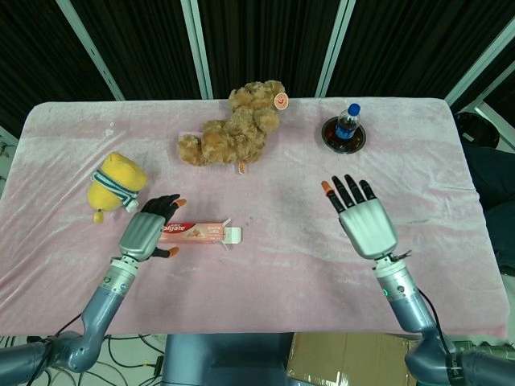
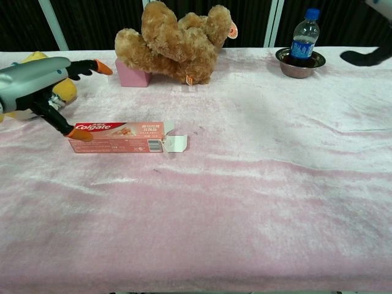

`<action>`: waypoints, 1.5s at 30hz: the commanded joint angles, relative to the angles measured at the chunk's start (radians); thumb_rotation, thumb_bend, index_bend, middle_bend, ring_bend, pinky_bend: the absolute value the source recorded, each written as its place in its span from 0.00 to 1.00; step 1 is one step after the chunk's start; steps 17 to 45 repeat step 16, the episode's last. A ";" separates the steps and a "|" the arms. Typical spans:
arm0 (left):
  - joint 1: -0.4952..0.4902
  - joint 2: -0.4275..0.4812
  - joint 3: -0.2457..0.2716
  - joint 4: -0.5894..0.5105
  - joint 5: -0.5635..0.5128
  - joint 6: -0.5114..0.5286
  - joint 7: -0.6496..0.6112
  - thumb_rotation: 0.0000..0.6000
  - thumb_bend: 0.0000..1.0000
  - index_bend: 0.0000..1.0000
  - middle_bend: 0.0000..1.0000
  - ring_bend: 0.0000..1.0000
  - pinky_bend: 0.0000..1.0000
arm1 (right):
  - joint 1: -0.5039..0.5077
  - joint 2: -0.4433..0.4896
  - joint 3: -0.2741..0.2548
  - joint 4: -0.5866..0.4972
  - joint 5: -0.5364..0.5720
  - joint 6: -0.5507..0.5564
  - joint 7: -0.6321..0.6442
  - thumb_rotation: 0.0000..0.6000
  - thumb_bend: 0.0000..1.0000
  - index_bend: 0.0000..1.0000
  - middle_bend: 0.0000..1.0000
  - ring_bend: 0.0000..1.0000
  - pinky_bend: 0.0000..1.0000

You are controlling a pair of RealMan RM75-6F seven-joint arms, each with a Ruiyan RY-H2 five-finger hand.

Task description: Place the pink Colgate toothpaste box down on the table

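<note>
While the pink Colgate toothpaste box (image 1: 197, 233) lies flat on the left-middle part of the table, the left hand (image 1: 143, 235) beside it has released fingers; the right hand (image 1: 367, 227) hovers spread, empty.

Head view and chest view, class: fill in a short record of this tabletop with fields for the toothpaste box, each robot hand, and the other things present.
Toothpaste box: pink Colgate toothpaste box lies flat on the pink-covered table, end flap open
Left robot hand: left hand at the box's left end, fingers spread, not gripping
Right robot hand: right hand raised, fingers apart, holding nothing
Soft toys: brown teddy bear; yellow plush toy
Bottle: blue-capped bottle standing in a metal bowl
Pink block: pink block beside the bear
</note>
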 commanded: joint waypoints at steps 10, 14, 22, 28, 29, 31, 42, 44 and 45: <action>0.220 0.169 0.177 -0.001 0.359 0.356 -0.160 1.00 0.02 0.00 0.00 0.00 0.02 | -0.286 0.217 -0.146 -0.156 0.113 0.107 0.350 1.00 0.13 0.00 0.00 0.00 0.10; 0.292 0.192 0.209 0.062 0.412 0.463 -0.202 1.00 0.02 0.00 0.00 0.00 0.01 | -0.352 0.229 -0.170 -0.087 0.084 0.169 0.433 1.00 0.13 0.00 0.00 0.00 0.10; 0.311 0.191 0.217 0.107 0.424 0.482 -0.233 1.00 0.02 0.00 0.00 0.00 0.01 | -0.366 0.225 -0.175 -0.049 0.073 0.176 0.463 1.00 0.13 0.00 0.00 0.00 0.10; 0.311 0.191 0.217 0.107 0.424 0.482 -0.233 1.00 0.02 0.00 0.00 0.00 0.01 | -0.366 0.225 -0.175 -0.049 0.073 0.176 0.463 1.00 0.13 0.00 0.00 0.00 0.10; 0.311 0.191 0.217 0.107 0.424 0.482 -0.233 1.00 0.02 0.00 0.00 0.00 0.01 | -0.366 0.225 -0.175 -0.049 0.073 0.176 0.463 1.00 0.13 0.00 0.00 0.00 0.10; 0.311 0.191 0.217 0.107 0.424 0.482 -0.233 1.00 0.02 0.00 0.00 0.00 0.01 | -0.366 0.225 -0.175 -0.049 0.073 0.176 0.463 1.00 0.13 0.00 0.00 0.00 0.10; 0.311 0.191 0.217 0.107 0.424 0.482 -0.233 1.00 0.02 0.00 0.00 0.00 0.01 | -0.366 0.225 -0.175 -0.049 0.073 0.176 0.463 1.00 0.13 0.00 0.00 0.00 0.10; 0.311 0.191 0.217 0.107 0.424 0.482 -0.233 1.00 0.02 0.00 0.00 0.00 0.01 | -0.366 0.225 -0.175 -0.049 0.073 0.176 0.463 1.00 0.13 0.00 0.00 0.00 0.10; 0.311 0.191 0.217 0.107 0.424 0.482 -0.233 1.00 0.02 0.00 0.00 0.00 0.01 | -0.366 0.225 -0.175 -0.049 0.073 0.176 0.463 1.00 0.13 0.00 0.00 0.00 0.10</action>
